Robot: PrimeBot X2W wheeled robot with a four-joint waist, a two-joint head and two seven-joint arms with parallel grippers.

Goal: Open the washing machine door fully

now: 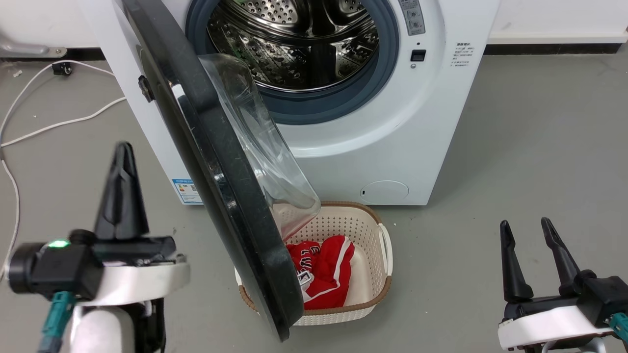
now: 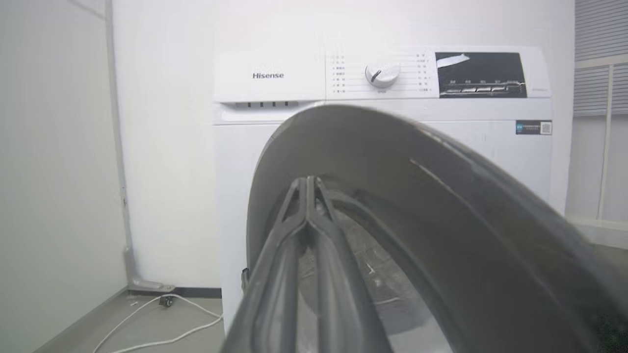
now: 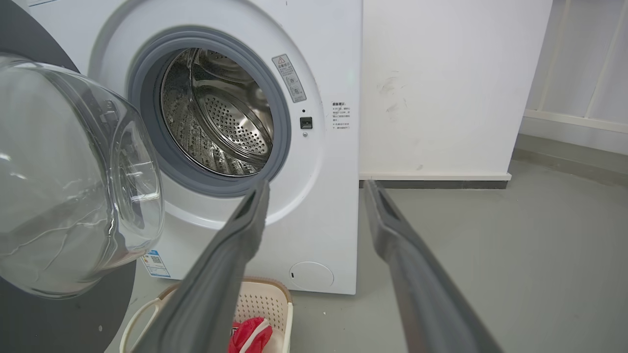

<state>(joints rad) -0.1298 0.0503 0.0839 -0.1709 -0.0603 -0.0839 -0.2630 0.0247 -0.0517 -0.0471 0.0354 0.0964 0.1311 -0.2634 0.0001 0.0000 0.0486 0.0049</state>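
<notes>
The white washing machine [image 1: 392, 122] stands ahead with its steel drum [image 1: 294, 39] exposed. Its door [image 1: 216, 166], a black disc with a bulging glass bowl [image 1: 260, 147], is swung out about edge-on toward me, hinged at the machine's left. My left gripper [image 1: 122, 149] is shut, empty, on the door's outer side, left of it with floor between. In the left wrist view the shut fingers [image 2: 309, 184] point at the door's dark outer face [image 2: 441, 206]. My right gripper [image 1: 527, 228] hangs open over the floor at lower right. The right wrist view shows the bowl [image 3: 73, 176] and drum [image 3: 221, 113].
A cream perforated laundry basket [image 1: 378, 245] holding a red garment [image 1: 324, 269] sits on the floor under the door's lower edge. White cables [image 1: 49, 122] run across the floor at left. A wall [image 2: 59, 147] stands left of the machine. Grey floor [image 1: 539, 147] lies open to the right.
</notes>
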